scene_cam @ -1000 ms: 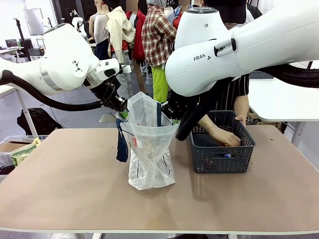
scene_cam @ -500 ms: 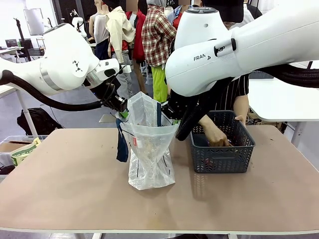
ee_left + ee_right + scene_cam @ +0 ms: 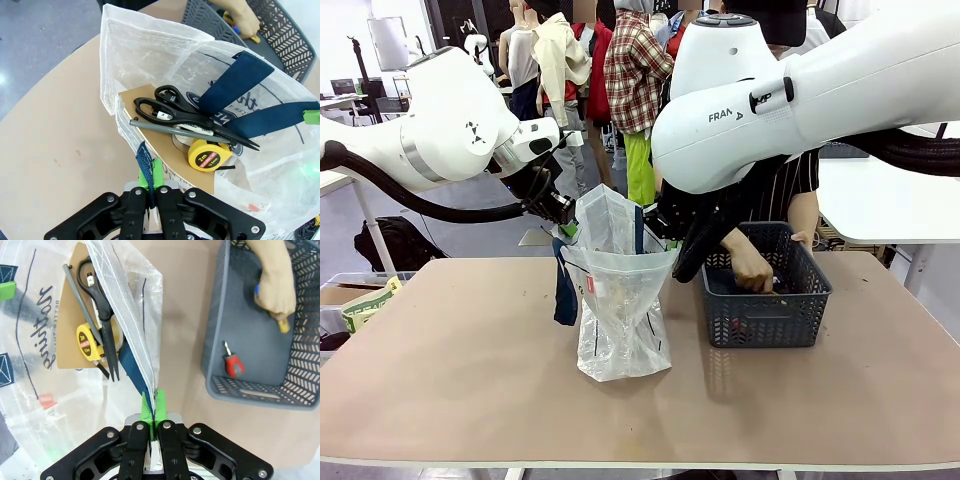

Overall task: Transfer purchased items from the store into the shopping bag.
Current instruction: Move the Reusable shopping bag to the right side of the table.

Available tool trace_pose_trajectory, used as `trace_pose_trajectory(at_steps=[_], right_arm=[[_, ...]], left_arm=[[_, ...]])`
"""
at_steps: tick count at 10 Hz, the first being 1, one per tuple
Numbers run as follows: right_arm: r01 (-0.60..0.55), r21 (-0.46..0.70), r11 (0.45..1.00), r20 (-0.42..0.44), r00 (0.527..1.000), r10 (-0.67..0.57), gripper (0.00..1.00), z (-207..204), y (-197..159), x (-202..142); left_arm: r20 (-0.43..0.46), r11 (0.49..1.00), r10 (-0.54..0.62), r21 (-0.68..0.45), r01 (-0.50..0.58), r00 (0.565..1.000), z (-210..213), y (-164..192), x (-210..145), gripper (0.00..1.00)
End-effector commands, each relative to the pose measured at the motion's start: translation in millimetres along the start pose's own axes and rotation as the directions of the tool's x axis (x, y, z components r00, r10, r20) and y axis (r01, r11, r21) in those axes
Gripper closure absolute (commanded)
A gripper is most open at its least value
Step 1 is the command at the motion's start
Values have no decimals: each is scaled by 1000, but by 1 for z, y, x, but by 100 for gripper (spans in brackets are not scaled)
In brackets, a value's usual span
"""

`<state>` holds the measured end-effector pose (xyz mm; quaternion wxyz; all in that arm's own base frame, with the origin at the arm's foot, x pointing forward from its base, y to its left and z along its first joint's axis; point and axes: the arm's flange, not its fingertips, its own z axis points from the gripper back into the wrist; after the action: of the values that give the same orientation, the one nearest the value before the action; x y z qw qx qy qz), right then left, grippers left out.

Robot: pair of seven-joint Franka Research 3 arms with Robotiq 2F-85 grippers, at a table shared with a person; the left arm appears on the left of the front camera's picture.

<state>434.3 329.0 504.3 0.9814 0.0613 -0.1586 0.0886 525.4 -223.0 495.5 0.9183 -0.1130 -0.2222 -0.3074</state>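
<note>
Red-handled screwdriver [image 3: 231, 363] lies loose on the basket [image 3: 765, 318] floor; person's hand [image 3: 752, 272] is in there too, curled round something yellow-tipped, can't tell what; bag [image 3: 620, 320] stands just beside the basket, robot's left of it, mouth up, left gripper [image 3: 151, 176] and right gripper [image 3: 152, 405] both pinched on its rim, so I'd say the hand is nearer

the person's hand [image 3: 752, 270] in the basket [image 3: 765, 318] has drawn back from the near right corner toward the middle and risen slightly; its fingers now curl around a small yellow item [image 3: 283, 326]
</note>
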Motion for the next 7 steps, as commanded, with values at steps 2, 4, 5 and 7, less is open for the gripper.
trace_pose_trajectory(at_steps=[2, 4, 5, 7], right_arm=[[3, 5, 1000, 0, 1000, -3, 100, 1, -1, 0], [3, 5, 1000, 0, 1000, -3, 100, 1, -1, 0], [3, 5, 1000, 0, 1000, -3, 100, 1, -1, 0], [3, 5, 1000, 0, 1000, -3, 100, 1, -1, 0]], left_arm=[[-2, 1000, -1, 3, 1, 1000, 3, 0, 1, 100], [-2, 1000, -1, 3, 1, 1000, 3, 0, 1, 100], [-2, 1000, -1, 3, 1, 1000, 3, 0, 1, 100], [-2, 1000, -1, 3, 1, 1000, 3, 0, 1, 100]])
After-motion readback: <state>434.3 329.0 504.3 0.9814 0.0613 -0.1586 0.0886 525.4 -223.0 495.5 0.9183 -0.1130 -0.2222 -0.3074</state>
